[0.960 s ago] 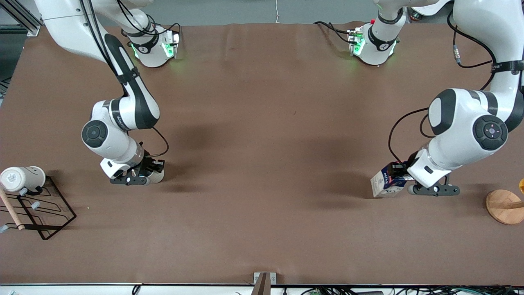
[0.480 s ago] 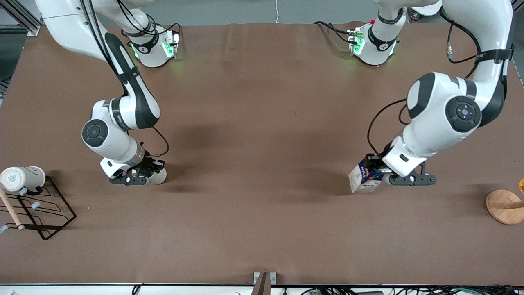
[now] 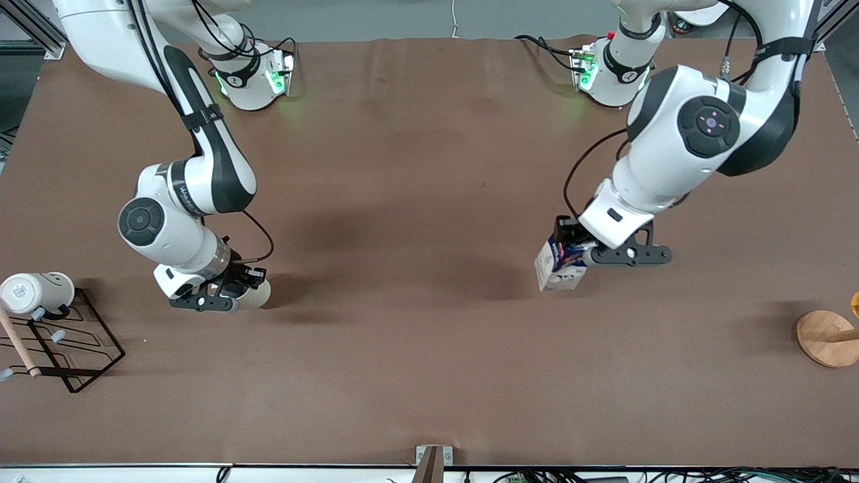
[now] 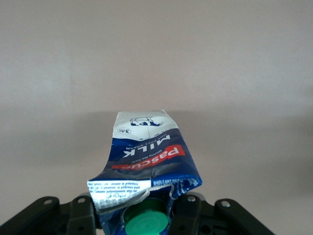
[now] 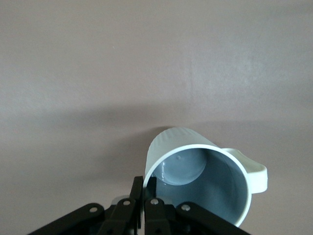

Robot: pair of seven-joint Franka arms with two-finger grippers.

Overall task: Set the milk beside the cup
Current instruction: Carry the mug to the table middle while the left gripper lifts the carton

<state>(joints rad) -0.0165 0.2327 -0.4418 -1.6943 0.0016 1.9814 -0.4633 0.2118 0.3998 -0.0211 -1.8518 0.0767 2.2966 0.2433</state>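
Observation:
My left gripper (image 3: 570, 258) is shut on the milk (image 3: 558, 267), a blue and white gable-top carton with a green cap (image 4: 145, 225), and holds it well above the brown table, toward the left arm's end. In the left wrist view the milk (image 4: 146, 154) hangs between the jaws. My right gripper (image 3: 231, 293) is shut on the rim of the cup (image 3: 255, 294), a beige mug with a grey inside, low at the table toward the right arm's end. In the right wrist view the fingers (image 5: 138, 188) pinch the wall of the cup (image 5: 203, 171), its handle pointing away from them.
A black wire rack (image 3: 64, 339) with a white cup (image 3: 33, 292) on it and a wooden stick stands at the right arm's end. A round wooden stand (image 3: 827, 337) sits at the left arm's end. A wide stretch of bare table (image 3: 416, 268) lies between milk and mug.
My left arm has carried the milk toward the middle of the table and a little away from the front camera. My right gripper has shifted slightly with the cup.

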